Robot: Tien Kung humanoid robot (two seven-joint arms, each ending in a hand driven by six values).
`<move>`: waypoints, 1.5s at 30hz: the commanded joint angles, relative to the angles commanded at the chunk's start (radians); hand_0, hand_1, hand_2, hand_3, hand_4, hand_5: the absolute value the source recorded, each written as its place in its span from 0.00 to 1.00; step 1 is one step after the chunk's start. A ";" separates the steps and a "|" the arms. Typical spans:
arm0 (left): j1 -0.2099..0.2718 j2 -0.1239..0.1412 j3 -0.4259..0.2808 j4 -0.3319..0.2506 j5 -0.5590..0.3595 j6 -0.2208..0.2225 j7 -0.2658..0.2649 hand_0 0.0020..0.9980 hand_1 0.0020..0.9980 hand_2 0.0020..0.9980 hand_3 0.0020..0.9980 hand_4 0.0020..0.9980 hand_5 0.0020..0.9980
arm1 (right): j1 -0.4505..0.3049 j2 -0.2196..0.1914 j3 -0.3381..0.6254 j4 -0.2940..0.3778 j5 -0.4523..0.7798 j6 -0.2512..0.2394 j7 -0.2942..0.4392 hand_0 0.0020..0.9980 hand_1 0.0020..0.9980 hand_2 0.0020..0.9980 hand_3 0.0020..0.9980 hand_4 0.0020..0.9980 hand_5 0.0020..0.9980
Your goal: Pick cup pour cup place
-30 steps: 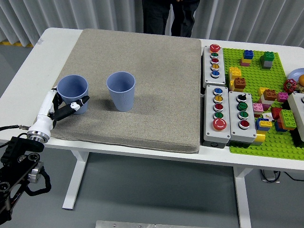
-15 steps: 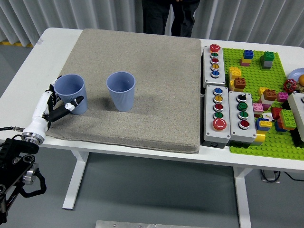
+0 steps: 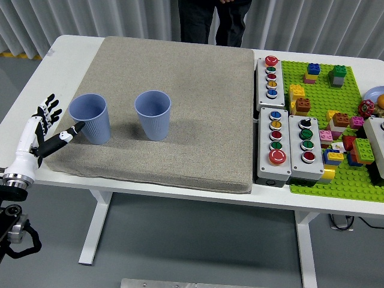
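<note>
Left cup (image 3: 91,117) stands upright on the grey mat (image 3: 180,90), well to the left of the button boxes (image 3: 282,138) and near the mat's left edge; the second cup (image 3: 153,114) stands upright between it and those boxes, closer to the left cup, with a clear gap between the two. Our left hand (image 3: 45,129) sits just left of the left cup, fingers spread apart, holding nothing; one fingertip points at the cup's upper wall, and we can't tell whether it touches. Right hand is out of frame. A person stands at the table's far side, beyond the mat, hands not visible. Handling call: both cups look like thin ribbed plastic, light, probably empty (we see no contents from this angle), so they will tip or slide on a nudge and the wall will flex under a hard squeeze. We'd wrap the left cup around mid-wall, thumb opposite the fingers, below the rim where it's stiffer than it looks, with light force. The ribs should help friction. The mat is soft, so set-down needs the base flat. For the pour, we'd keep clear of the second cup's rim, since a bump would knock it over.
</note>
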 joint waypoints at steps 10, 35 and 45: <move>-0.036 0.043 -0.140 -0.169 -0.123 0.052 0.005 0.92 0.92 1.00 1.00 1.00 0.61 | 0.002 -0.003 -0.004 0.000 0.017 -0.003 0.005 0.72 0.69 0.74 0.70 0.32 0.27; -0.460 0.190 -0.094 0.376 -1.150 -0.227 0.013 0.90 0.88 0.96 0.99 0.84 1.00 | 0.020 -0.009 -0.040 0.000 0.062 -0.009 0.010 0.72 0.69 0.74 0.70 0.31 0.28; -0.438 0.173 -0.108 0.339 -1.114 -0.215 0.014 0.89 0.88 0.95 0.98 0.84 1.00 | 0.016 -0.008 -0.035 0.000 0.055 -0.009 0.009 0.72 0.69 0.74 0.70 0.31 0.28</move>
